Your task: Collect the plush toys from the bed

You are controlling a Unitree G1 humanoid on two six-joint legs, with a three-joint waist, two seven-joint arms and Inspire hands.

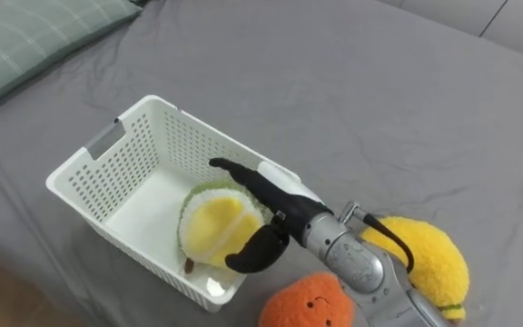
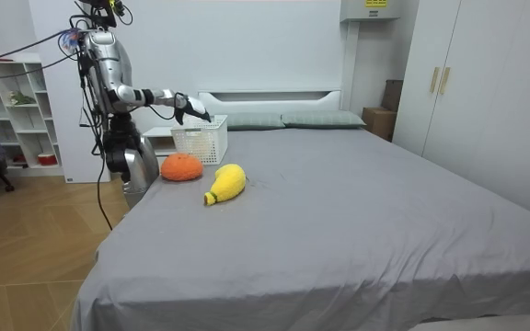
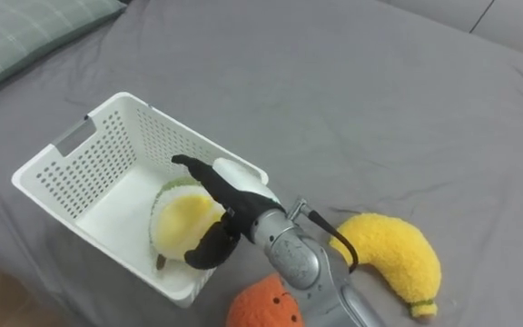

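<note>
The right hand (image 1: 275, 204) is over the white basket (image 1: 121, 177). Its fingers are stretched out wide and the thumb hangs down apart from them, so it holds nothing. Right under the hand, inside the basket, lies a round soft toy (image 1: 214, 222) that is yellow with a green edge. It sits at the end of the basket nearest the robot. The thumb is very close to this toy, but I cannot tell if it touches it.

Two more toys lie outside the basket, on the grey bed (image 1: 352, 82). An orange round toy (image 1: 307, 304) with a little face is just beside the basket's near corner. A yellow toy (image 1: 429, 259) is near the basket too, on the far side of the robot's arm. A green pillow (image 1: 25, 36) lies well apart from the basket, past its other end.

In the room view the robot stands by the side of the bed, near the basket, with its arm held out over it.
</note>
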